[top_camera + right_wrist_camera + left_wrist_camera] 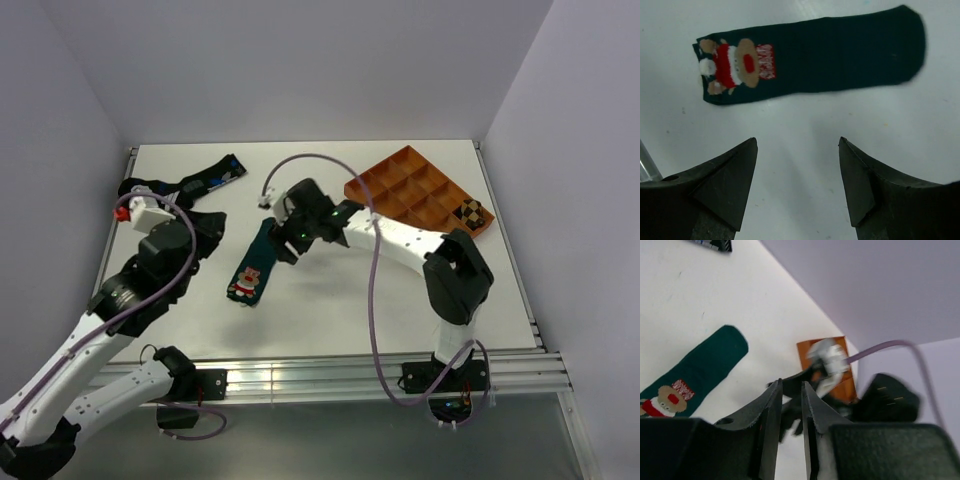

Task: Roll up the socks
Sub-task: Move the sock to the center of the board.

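Note:
A dark teal-green sock (pixel 255 262) with a red-and-white cartoon figure lies flat and stretched out on the white table. It also shows in the right wrist view (pixel 825 50) and the left wrist view (pixel 700 367). My right gripper (pixel 797 141) hovers by the sock's plain end (pixel 283 240), open wide over bare table with nothing between its fingers. My left gripper (pixel 792 384) sits off to the sock's left, its jaws a narrow gap apart and empty. A brown-and-black checkered sock (pixel 472 212) lies bundled in a corner compartment of the orange tray (pixel 400 180).
A dark sock with blue markings (pixel 215 178) lies at the back left. More dark fabric (pixel 150 190) is heaped near the left arm. The orange compartment tray occupies the back right. White walls enclose the table on three sides.

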